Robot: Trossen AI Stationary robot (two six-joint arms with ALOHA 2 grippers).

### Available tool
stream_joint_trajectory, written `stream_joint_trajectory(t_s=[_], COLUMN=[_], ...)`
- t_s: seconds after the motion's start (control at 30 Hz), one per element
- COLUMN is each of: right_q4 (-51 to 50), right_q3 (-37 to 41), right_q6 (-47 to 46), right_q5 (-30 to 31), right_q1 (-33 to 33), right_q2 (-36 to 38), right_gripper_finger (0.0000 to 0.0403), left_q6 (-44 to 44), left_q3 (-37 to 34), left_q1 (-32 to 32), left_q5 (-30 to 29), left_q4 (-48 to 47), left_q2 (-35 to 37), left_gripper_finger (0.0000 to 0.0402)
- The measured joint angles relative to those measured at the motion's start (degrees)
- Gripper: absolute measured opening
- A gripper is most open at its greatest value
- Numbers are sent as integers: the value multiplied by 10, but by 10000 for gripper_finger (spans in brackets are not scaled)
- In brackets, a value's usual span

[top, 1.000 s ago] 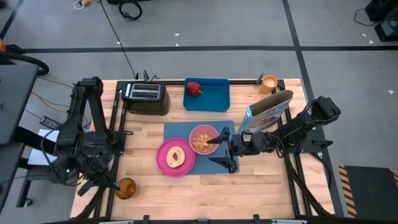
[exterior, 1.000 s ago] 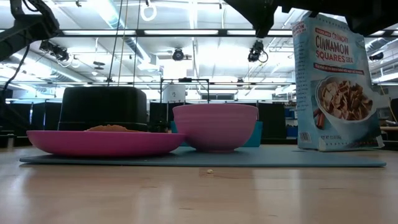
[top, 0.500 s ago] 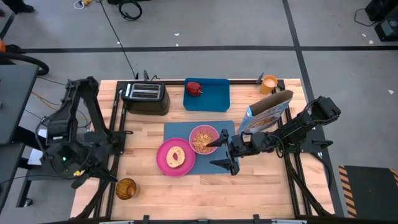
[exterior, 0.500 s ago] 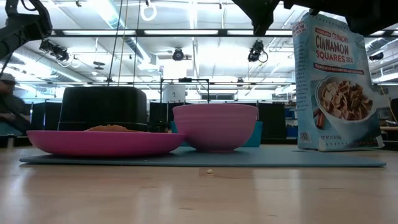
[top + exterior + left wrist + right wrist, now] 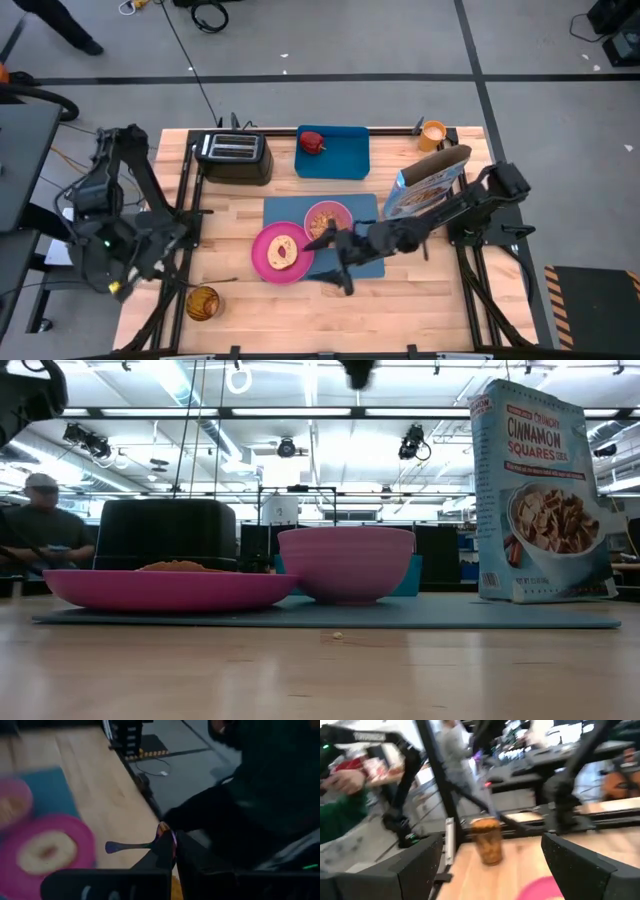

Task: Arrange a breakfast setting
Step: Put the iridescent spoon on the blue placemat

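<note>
Two hands. My left hand [image 5: 167, 851] clamps blue-handled metal spoon [image 5: 137, 844], off counter at 9 o'clock. Spoon's long axis points toward round pink plate [image 5: 281, 253] on flat blue mat [image 5: 368, 212]. My right hand [image 5: 333, 262], fingers wide, hovers beside plate, nearer.

Pale glossy wooden table [image 5: 320, 670], smooth matt pink plastic plate [image 5: 165, 588], printed cardboard cereal box [image 5: 540, 490], black toaster [image 5: 234, 157]
</note>
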State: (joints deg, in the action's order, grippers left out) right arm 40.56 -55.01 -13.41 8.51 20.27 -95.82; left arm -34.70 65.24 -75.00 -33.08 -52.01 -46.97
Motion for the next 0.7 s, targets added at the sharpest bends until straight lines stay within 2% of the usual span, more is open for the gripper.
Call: stream_joint_trajectory(t_s=[0.23,0.3,0.5,0.7], right_q4=[-91,-118,-185,-192], right_q3=[-163,-199,-280,-301], right_q6=[-14,2,59,56], right_q5=[-128,-153,-178,-237], right_q1=[-27,-36,-51,-62], right_q2=[-96,-117,-178,-241], right_gripper_finger=[348,348,348,348], left_q6=[314,378,462,544], left_q3=[-54,-72,-106,-106], left_q1=[60,81,162,231], left_q5=[11,12,55,131], left_q4=[121,148,189,223], left_q2=[-63,-86,-155,-199], left_gripper_finger=[14,14,14,14])
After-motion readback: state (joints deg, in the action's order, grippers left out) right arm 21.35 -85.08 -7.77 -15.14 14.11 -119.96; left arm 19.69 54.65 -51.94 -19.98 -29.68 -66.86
